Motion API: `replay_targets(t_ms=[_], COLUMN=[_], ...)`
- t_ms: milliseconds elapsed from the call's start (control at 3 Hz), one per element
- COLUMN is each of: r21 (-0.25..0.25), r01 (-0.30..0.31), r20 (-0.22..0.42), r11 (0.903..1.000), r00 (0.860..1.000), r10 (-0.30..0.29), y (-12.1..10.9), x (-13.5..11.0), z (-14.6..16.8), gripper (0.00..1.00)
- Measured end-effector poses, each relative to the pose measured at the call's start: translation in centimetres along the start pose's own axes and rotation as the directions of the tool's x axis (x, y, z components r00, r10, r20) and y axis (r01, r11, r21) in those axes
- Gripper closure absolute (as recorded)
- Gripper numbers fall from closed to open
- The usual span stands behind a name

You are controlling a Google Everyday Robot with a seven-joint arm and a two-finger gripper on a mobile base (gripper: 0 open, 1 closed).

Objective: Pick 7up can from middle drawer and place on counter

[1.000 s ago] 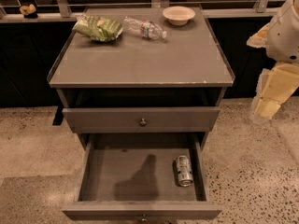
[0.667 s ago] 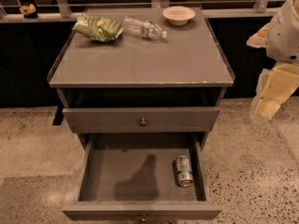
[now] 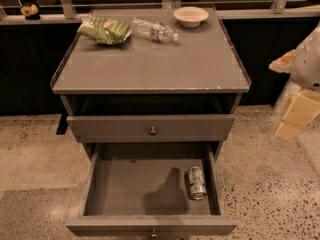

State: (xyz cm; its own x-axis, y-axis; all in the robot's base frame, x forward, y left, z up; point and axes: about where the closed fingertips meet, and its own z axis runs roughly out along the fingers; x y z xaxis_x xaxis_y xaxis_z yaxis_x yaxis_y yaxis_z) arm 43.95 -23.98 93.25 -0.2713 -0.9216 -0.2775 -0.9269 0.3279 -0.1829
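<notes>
The 7up can (image 3: 196, 182) lies on its side in the right part of the open middle drawer (image 3: 135, 181), its shiny top toward the drawer front. The drawer is pulled well out; its knob shows at the bottom edge. The drawer above (image 3: 152, 128) is shut. The counter (image 3: 150, 64) is the grey cabinet top. My gripper (image 3: 295, 115) is at the far right, beside the cabinet higher than the counter, well apart from the can and holding nothing that I can see.
On the back of the counter lie a green snack bag (image 3: 105, 30), a clear water bottle (image 3: 155, 30) on its side and a pale bowl (image 3: 191, 16). A railing runs behind. Speckled floor surrounds the cabinet.
</notes>
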Motion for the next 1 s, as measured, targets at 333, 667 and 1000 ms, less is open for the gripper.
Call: replay_targets(t_ms=[333, 667, 1000], r21=[-0.029, -0.074, -0.074], r01=[-0.058, -0.087, -0.087], r20=[0.02, 0.008, 0.008], r11=[0.9979, 0.9935, 0.9935], r00=[0.998, 0.996, 0.996], r10=[0.059, 0.088, 0.088], y=[0.2, 1.0, 1.0], x=[2.7, 4.4, 4.4], z=[3.4, 7.5, 7.5], gripper=[0.0, 0.0, 0.0])
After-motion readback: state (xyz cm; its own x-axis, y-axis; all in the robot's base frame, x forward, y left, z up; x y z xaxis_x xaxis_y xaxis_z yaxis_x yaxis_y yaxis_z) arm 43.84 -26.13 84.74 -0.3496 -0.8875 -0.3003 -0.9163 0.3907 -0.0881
